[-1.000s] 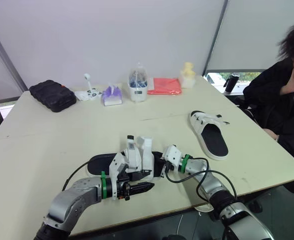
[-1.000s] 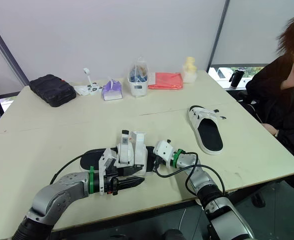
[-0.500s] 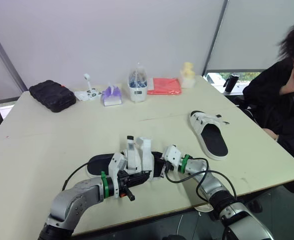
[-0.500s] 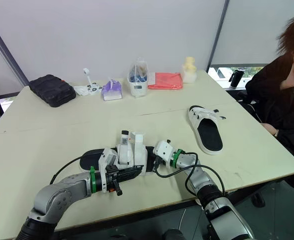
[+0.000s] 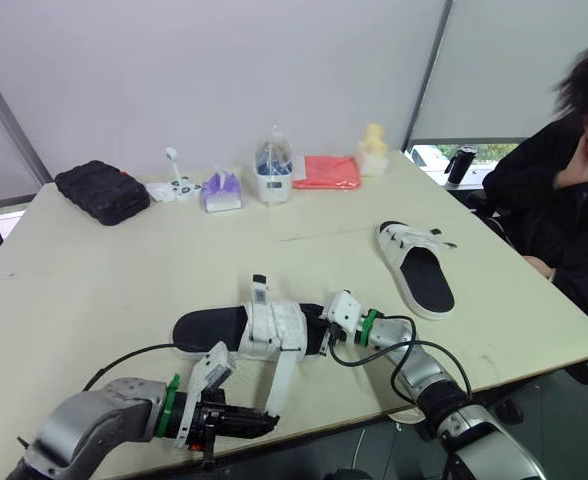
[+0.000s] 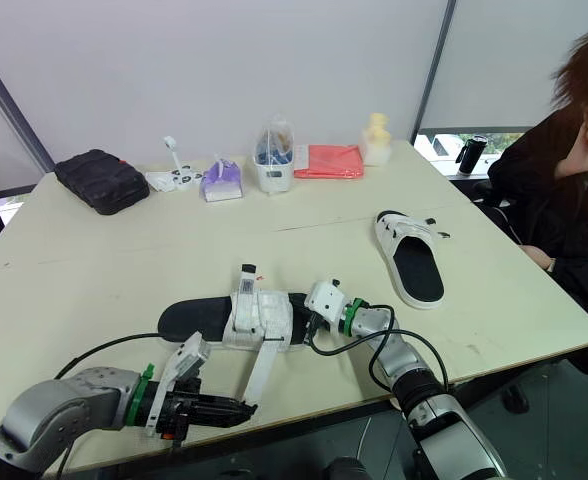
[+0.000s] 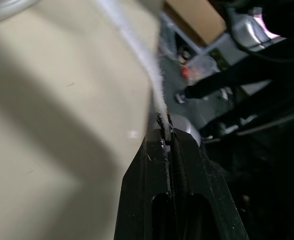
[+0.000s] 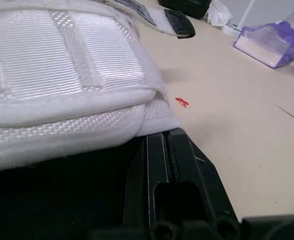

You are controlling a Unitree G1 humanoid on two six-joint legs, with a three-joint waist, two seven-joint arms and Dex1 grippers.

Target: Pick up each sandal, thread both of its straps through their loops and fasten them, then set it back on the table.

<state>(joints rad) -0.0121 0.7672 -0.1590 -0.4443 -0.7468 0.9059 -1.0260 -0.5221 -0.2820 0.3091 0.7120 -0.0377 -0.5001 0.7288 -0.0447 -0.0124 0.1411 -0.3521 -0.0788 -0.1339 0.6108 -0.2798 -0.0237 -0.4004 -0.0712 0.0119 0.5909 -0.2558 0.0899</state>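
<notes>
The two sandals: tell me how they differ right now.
The near sandal lies crosswise by the front edge of the table; the far sandal lies lengthwise, further back on the right. The near sandal has one strap drawn out loose, pinched by the left gripper, with the right gripper at its end; the far sandal lies untouched. Both have black footbeds and white straps, and both rest on the table.

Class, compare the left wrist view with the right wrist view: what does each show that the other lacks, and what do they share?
Left wrist view: the left gripper pinching a white strap by the edge of the table, floor beyond. Right wrist view: the right gripper, shut at the sandal and its woven top, plus a purple tissue pack and a red mark. Shared: cream table, white sandal fabric.
</notes>
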